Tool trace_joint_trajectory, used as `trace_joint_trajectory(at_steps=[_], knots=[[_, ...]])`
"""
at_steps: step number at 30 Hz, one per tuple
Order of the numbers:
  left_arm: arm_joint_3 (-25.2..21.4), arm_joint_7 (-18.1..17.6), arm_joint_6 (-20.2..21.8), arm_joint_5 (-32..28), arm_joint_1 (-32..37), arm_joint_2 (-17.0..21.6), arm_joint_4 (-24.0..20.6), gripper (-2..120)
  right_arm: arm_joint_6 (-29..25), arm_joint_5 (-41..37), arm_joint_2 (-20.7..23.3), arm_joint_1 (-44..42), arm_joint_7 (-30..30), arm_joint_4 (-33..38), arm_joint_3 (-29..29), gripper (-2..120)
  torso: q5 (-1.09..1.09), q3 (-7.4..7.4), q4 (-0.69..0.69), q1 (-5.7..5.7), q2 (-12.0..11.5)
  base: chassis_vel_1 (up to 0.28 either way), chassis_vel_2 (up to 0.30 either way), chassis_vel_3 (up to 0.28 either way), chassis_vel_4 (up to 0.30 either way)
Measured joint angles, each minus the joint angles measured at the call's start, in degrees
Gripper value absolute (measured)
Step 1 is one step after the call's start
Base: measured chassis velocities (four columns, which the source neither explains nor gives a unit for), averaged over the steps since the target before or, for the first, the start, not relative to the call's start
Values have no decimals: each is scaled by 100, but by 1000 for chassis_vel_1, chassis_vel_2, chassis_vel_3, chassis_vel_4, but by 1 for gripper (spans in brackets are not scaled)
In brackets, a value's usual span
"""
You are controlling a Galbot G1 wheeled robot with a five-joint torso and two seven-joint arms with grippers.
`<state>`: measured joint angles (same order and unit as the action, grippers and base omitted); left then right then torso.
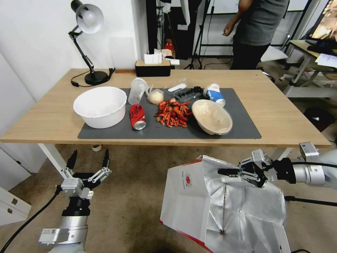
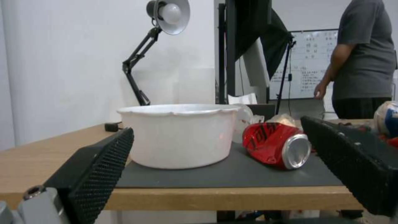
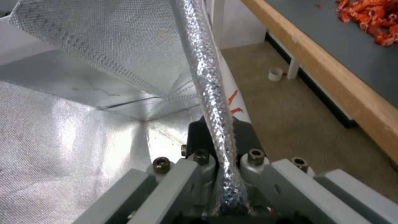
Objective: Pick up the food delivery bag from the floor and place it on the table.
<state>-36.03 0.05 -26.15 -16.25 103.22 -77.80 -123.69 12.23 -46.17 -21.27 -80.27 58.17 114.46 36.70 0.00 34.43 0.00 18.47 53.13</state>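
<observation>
The right gripper (image 1: 229, 172) is clamped on the foil rim of the food delivery bag (image 1: 196, 196), lower right, below the table (image 1: 281, 119). The left gripper (image 1: 88, 160) hangs spread, lower left.

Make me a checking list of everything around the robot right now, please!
Surface: light-wood table with dark grey mat.
Job's things: white paper food delivery bag with silver foil lining, below the table edge.
Clutter: white plastic bowl, crushed red can, red crayfish shells, lidded tan bowl.
Grippers: right claw shut on the bag's foil rim; left claw open, below the table edge.
Cables: black cable along left arm.
Surroundings: black desk lamp.
</observation>
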Motion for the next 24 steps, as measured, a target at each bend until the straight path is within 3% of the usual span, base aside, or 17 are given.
trace_joint_trajectory(at_steps=[24], knots=[[-4,4,29,-35,28,1,-13,100,-12,-1,-1,26,-12,-31,-20,0,0,339,0,263,603,0,0,0,0]])
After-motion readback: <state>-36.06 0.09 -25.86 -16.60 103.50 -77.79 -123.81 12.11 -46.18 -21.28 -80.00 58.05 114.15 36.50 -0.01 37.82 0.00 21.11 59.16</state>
